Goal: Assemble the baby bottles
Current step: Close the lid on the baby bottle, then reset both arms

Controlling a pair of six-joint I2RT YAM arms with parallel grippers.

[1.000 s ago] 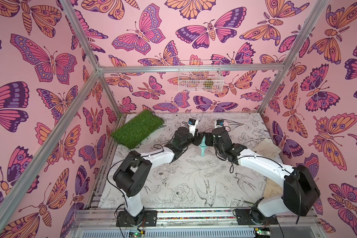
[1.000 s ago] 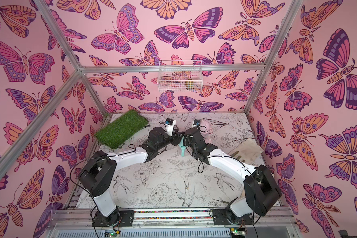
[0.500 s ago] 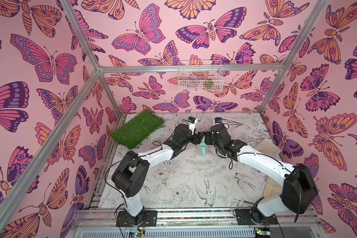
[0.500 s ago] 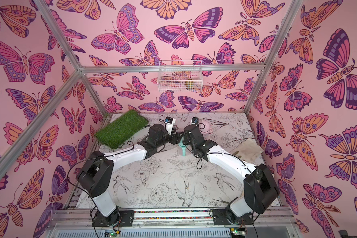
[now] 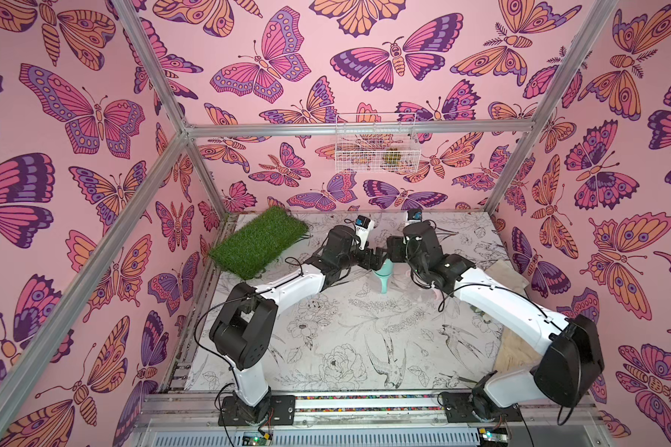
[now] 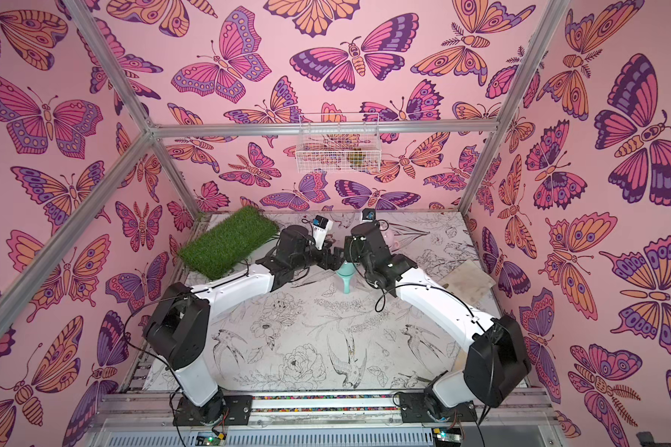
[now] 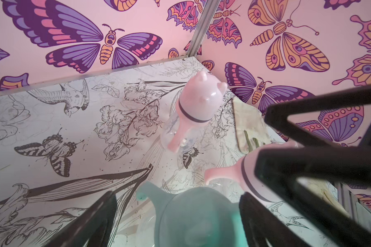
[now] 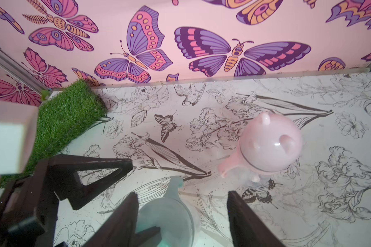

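Three bottles looked capped, so I judged the assembly all but done, with only the letting go left. Far left, the grass mat (image 5: pixel 258 242) lay untouched. The left jaws stood wide either side of the teal bottle (image 5: pixel 384 274), gripping nothing. It stood upright mid-bench (image 5: pixel 345 340). The right jaws were parted about it too, with a gap showing on one side. Further right one pink bottle (image 8: pixel 270 145) stood capped, and a second pink bottle (image 7: pixel 234 172) was half hidden. Against a second back, teal hadn't shifted and the left arm sat nearly as before, but the right gripper had risen.
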